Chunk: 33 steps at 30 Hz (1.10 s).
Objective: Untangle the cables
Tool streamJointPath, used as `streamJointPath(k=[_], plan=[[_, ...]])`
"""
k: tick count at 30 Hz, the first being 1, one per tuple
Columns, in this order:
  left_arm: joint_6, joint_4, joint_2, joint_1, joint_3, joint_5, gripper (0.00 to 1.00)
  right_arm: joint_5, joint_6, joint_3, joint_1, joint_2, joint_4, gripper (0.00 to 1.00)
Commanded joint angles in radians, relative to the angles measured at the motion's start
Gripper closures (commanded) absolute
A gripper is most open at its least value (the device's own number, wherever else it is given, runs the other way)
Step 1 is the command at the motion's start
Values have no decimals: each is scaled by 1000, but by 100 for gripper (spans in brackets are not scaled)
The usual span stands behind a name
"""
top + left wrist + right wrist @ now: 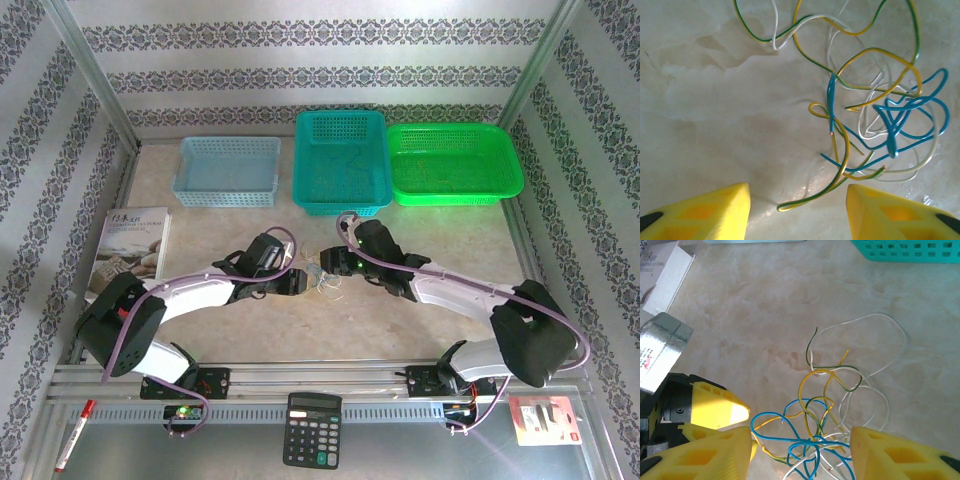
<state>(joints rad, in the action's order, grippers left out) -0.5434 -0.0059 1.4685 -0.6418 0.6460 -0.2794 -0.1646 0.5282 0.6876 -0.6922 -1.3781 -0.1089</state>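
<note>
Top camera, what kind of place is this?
Probably a robot test booth, not a home: two arms bolted to a rail at a table, wallpapered panels in a metal frame, and props like baskets and a calculator.

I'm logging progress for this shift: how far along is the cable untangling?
Nothing looks done: the cables are one knot of blue, white and yellow-green wires. In hand: the left gripper and the right gripper flank the tangle from opposite sides, jaws apart, gripping nothing. Left to do: separating every wire.
</note>
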Motion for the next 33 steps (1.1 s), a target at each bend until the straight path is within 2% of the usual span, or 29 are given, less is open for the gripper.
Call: streamJointPath(k=[1,6,11,16,19,27,33], plan=[[32,31,22,-14,28,23,48,22,4,27,-14,-33,-33,45],[34,66,64,-13,39,14,52,27,11,39,-24,-89,-49,45],[38,97,97,-13,50,10,61,34,21,41,-30,-141,-70,46],[51,64,92,-13,67,9,87,53,33,27,-32,-180,-93,47],[70,-2,49,-13,74,23,99,67,46,12,-31,-204,-111,49],[110,-183,-141,-12,86,64,100,111,71,-25,-31,-234,-132,53],[115,-211,-275,-10,96,92,100,128,88,-49,-30,-239,-132,55]])
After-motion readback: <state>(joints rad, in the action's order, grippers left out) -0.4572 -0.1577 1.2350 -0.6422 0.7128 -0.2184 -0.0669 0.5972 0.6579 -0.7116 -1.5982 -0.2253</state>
